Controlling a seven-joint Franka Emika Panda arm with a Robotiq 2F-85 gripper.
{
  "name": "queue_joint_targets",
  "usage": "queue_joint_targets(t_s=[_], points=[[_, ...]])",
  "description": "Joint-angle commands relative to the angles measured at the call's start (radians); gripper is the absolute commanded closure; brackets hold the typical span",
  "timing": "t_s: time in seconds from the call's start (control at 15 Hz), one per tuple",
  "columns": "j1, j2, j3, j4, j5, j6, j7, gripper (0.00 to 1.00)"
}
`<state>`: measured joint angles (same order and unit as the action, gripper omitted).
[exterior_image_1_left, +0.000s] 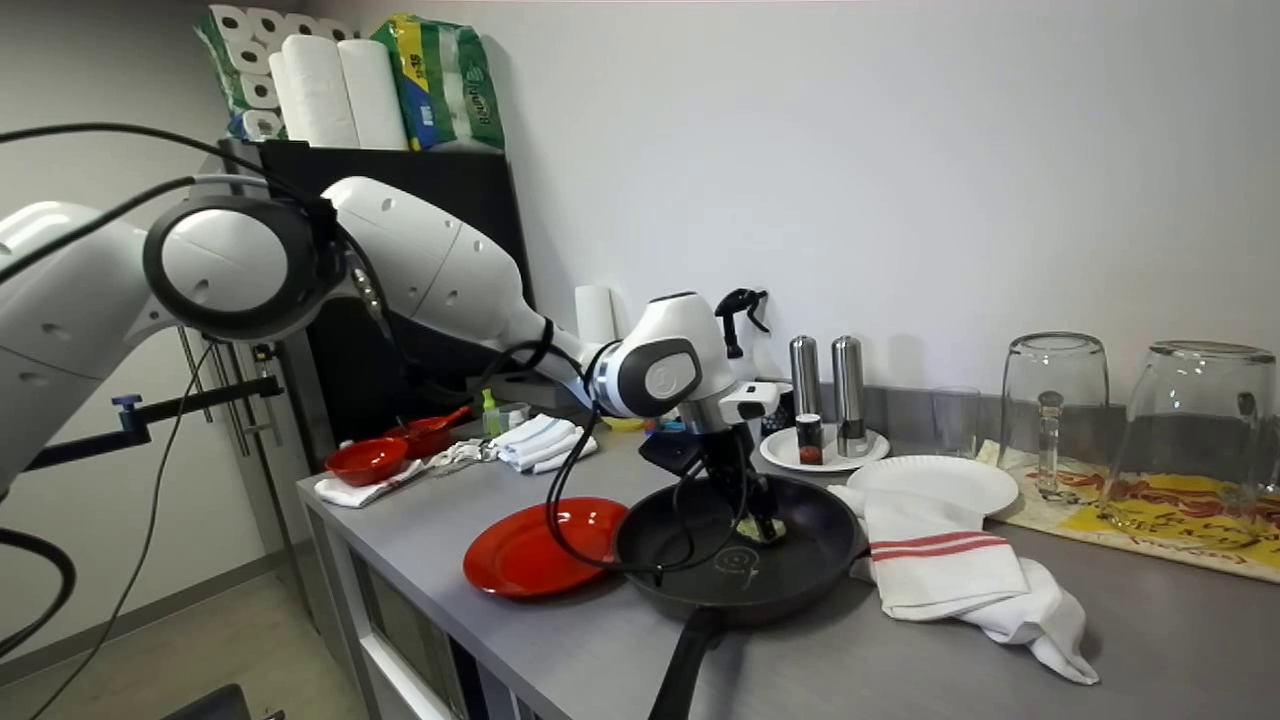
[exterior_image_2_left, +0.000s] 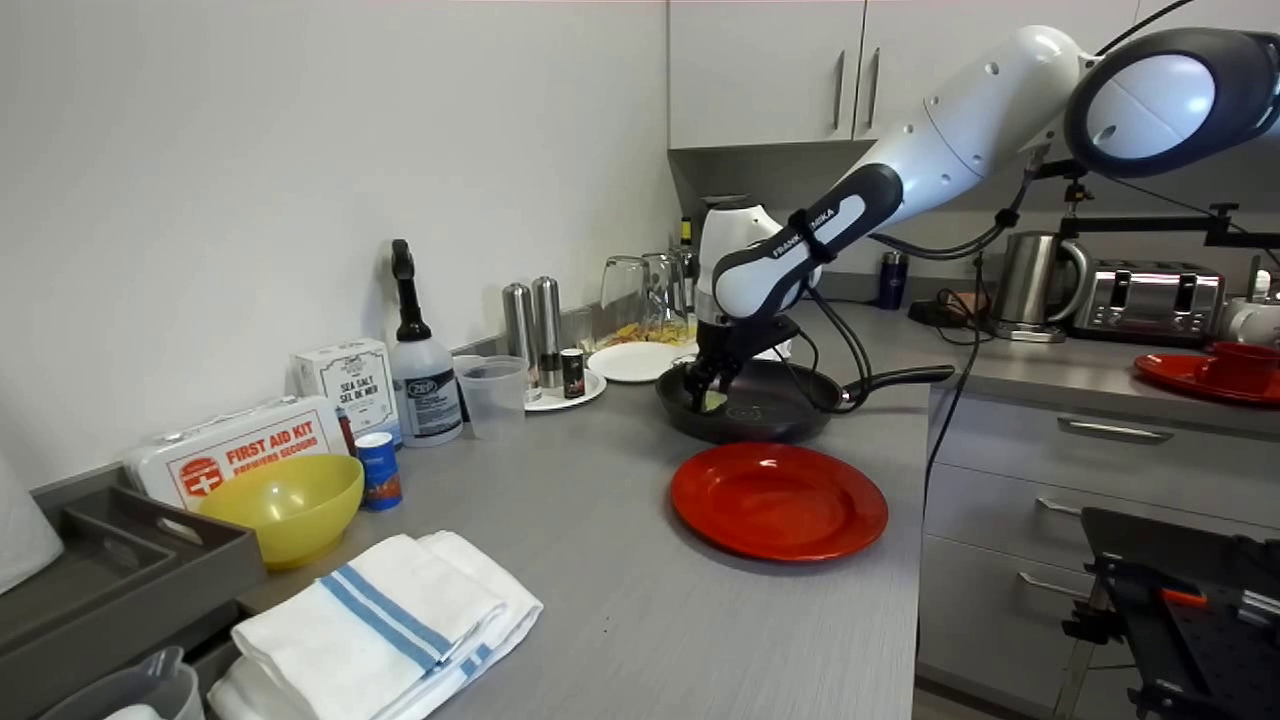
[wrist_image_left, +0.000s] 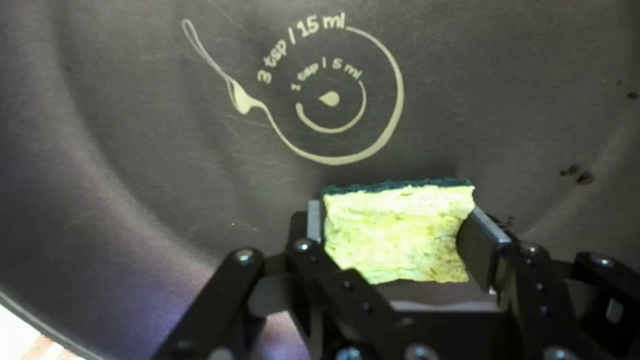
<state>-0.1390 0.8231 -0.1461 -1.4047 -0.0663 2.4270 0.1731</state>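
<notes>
My gripper (wrist_image_left: 398, 227) is shut on a yellow sponge (wrist_image_left: 395, 235) with a dark green scouring layer. Its two fingers press the sponge's opposite sides, and the right one dents it. Below lies the dark frying pan (wrist_image_left: 150, 150), with pale measuring rings printed on its floor (wrist_image_left: 330, 97). Several dark specks (wrist_image_left: 582, 177) sit toward the right of that view. In both exterior views the gripper reaches down inside the pan (exterior_image_1_left: 680, 575), and the sponge (exterior_image_1_left: 762, 530) is partly hidden by the fingers. Contact between the sponge's underside and the pan floor cannot be made out.
A red plate (exterior_image_2_left: 780, 500) stands beside the pan. The pan's handle (exterior_image_1_left: 685, 665) points away from the wall. A red-striped towel (exterior_image_1_left: 945, 570), a white plate (exterior_image_1_left: 935, 485) and metal mills (exterior_image_1_left: 850, 390) are close by. Cables (exterior_image_1_left: 560, 470) hang from the arm over pan and plate.
</notes>
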Motion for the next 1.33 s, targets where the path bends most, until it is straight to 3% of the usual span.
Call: queue_joint_targets(t_s=[0.0,0.67,1.27], points=[[0.017,0.016,-0.036,-0.014,0.0,-0.015,0.048,0.61],[0.02,0.015,-0.139,-0.044,-0.011,-0.005,0.195,0.61],[0.013,0.013,-0.115,-0.036,0.033,-0.038,0.281,0.61]])
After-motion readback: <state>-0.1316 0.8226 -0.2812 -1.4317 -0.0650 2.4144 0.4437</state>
